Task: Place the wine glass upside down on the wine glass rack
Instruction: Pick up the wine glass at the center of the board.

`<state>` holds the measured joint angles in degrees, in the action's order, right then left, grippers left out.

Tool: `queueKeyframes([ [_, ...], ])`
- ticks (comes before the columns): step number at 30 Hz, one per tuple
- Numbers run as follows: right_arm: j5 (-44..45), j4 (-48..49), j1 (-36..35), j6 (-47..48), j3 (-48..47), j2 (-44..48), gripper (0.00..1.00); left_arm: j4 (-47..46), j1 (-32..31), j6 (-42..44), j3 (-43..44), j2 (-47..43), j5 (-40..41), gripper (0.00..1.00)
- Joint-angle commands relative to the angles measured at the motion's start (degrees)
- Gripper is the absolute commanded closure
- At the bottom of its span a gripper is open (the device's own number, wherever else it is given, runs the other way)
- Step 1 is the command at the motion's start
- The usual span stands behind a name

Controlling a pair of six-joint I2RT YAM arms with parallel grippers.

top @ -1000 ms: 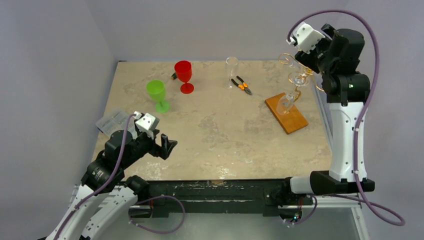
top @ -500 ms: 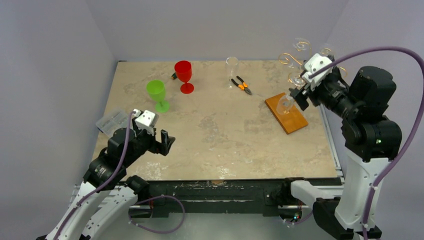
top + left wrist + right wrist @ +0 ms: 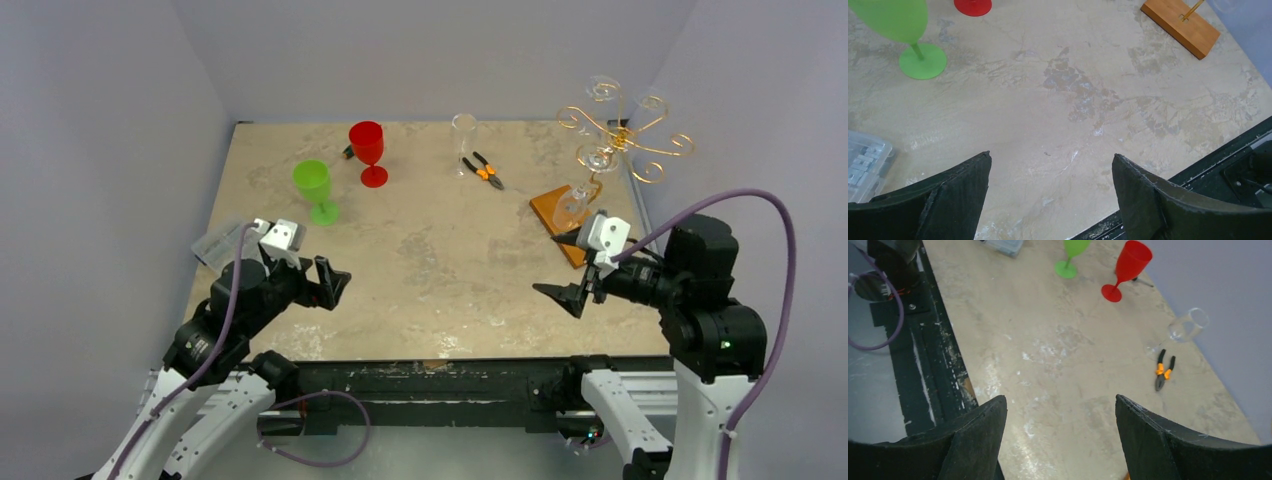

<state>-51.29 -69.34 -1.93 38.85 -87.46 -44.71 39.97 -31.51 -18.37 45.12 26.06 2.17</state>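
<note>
The wine glass rack [image 3: 624, 140], gold wire with curled arms, stands on its orange-brown wooden base [image 3: 552, 213] at the table's right side. A clear wine glass [image 3: 574, 205] hangs from it upside down, foot in a curl and bowl just above the base. No gripper touches it. My right gripper [image 3: 560, 266] is open and empty, high over the table in front of the base; its wrist view shows only bare tabletop between the right gripper's [image 3: 1060, 400] jaws. The left gripper [image 3: 333, 283] is open and empty near the front left, with bare table showing at the left gripper [image 3: 1050, 157] too.
A green goblet [image 3: 314, 187] and a red goblet [image 3: 368, 150] stand at the back left. A clear glass [image 3: 464, 133] and orange-handled pliers [image 3: 484, 170] are at the back centre. A clear plastic box [image 3: 222, 240] sits at the left edge.
My right arm has come down from the rack toward the near edge, its jaws now wider and empty. The clear glass stays hanging on the rack. The left arm barely moved.
</note>
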Motion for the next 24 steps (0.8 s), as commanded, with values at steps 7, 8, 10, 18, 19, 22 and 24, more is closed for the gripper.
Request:
queueKeyframes([
  [7, -6.86, -0.74, -0.08, 6.65, 15.67, 3.99, 0.24, -3.21, 0.35, -4.49, 2.24, -2.14, -2.99, 0.11],
  [8, -6.77, -0.18, -0.09, 6.9, 17.25, 4.42, 0.24, -3.61, 0.39, -4.48, 2.42, -1.89, -3.53, 0.1],
  [10, -6.68, 1.13, -0.09, 7.13, 20.16, 4.85, 0.24, -4.36, 0.39, -4.49, 2.62, -1.21, -3.75, 0.1],
  [18, -7.71, 7.07, -0.09, 6.95, 29.7, 5.29, 0.25, -7.13, 0.41, -3.03, 5.73, 2.93, -0.43, 0.05],
  [19, -7.88, 9.1, -0.04, 6.03, 31.59, 5.38, 0.25, -7.63, 0.44, -2.73, 6.4, 3.65, -0.02, 0.04],
  [22, -8.09, 13.82, -0.09, 3.95, 36.61, 5.68, 0.26, -7.89, 0.48, -1.41, 9.15, 7.16, 1.6, 0.04],
  [24, -7.9, 14.95, -0.11, 4.06, 37.84, 5.64, 0.26, -7.75, 0.61, -0.05, 11.11, 9.53, 2.73, 0.03],
])
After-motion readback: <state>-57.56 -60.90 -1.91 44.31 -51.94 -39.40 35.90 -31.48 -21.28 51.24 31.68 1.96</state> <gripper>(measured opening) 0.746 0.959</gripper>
